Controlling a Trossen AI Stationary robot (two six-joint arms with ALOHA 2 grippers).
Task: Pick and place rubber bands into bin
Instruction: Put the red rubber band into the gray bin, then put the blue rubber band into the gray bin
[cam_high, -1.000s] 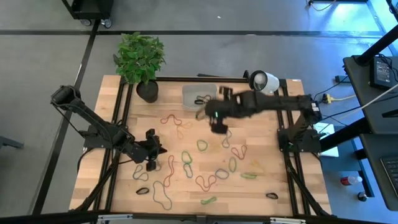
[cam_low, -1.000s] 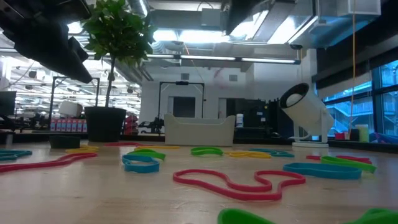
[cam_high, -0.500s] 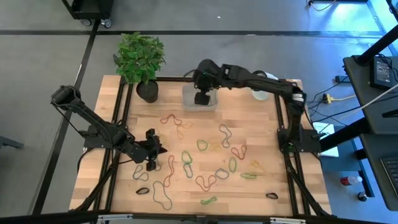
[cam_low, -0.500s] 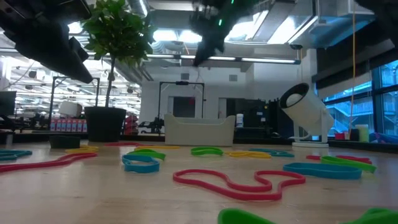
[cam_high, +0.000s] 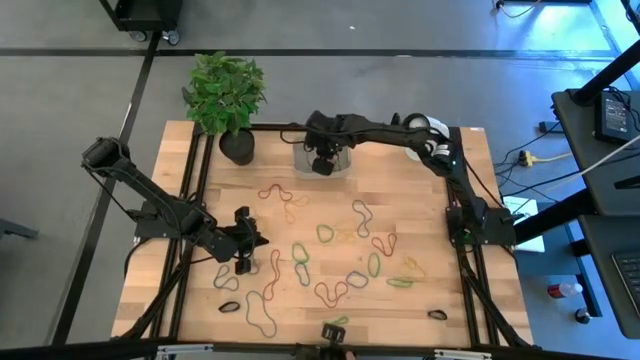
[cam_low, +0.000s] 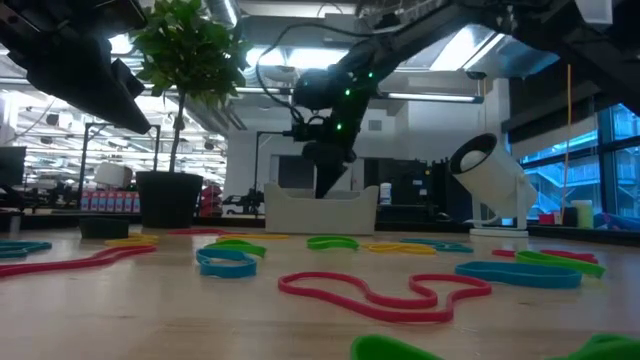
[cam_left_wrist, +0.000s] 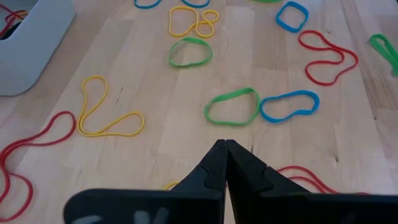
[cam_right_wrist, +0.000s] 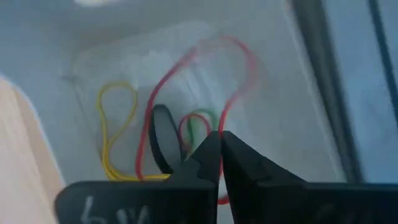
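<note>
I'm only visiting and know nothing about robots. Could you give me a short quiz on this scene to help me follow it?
1. True or false: the right tool hangs over the bin.
2. What stands beside the bin? A: a potted plant; B: a kettle; C: a book.
3. Is the left tool open or shut?
Key: 1 true; 2 A; 3 shut.
</note>
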